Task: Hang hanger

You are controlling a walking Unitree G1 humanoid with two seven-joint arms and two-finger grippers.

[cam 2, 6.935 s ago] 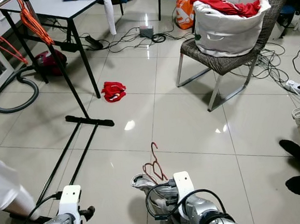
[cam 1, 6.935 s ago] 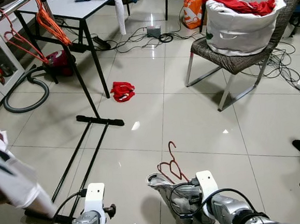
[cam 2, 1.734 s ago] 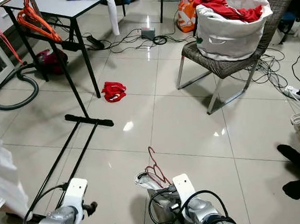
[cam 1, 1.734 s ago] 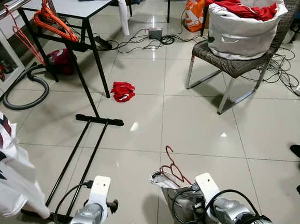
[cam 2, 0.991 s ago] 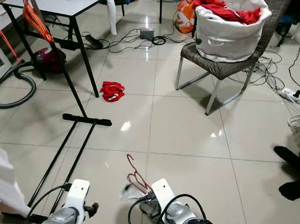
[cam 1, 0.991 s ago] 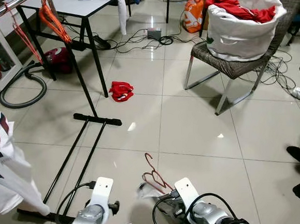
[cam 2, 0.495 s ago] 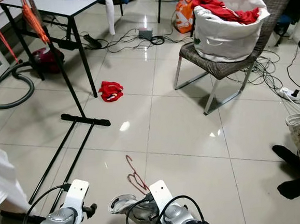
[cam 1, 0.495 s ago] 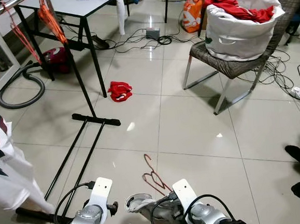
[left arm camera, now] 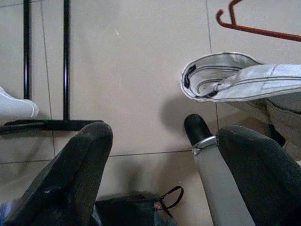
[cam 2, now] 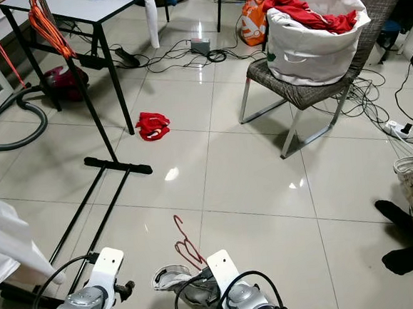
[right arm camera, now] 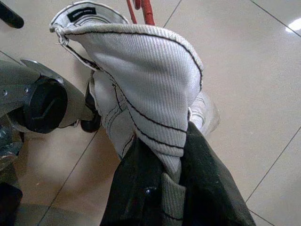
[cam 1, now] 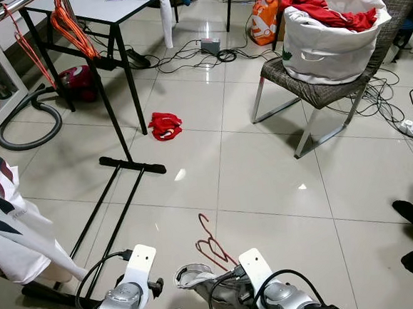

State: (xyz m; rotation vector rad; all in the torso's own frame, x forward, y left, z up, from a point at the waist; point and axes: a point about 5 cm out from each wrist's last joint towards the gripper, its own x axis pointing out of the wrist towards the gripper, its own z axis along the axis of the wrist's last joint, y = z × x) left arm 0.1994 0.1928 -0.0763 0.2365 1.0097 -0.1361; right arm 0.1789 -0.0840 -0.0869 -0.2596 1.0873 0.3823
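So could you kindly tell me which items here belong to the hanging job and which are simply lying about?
Job:
- red plastic hanger
- ribbed white garment, pinched by the right gripper
- black clothes rack

Lying about:
- red cloth on the floor
- white laundry basket
- vacuum hose

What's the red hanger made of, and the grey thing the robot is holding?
The red hanger looks like moulded plastic. The grey garment, pinched in the right tool, looks like ribbed knit cloth with dark stitched seams.

- A lived-in home room with a glossy tiled floor [cam 1: 265,171].
- Laundry basket [cam 1: 333,30] on a chair [cam 1: 316,92].
- Vacuum cleaner [cam 1: 75,80], garment rack [cam 1: 123,143], tangled cables [cam 1: 206,54].
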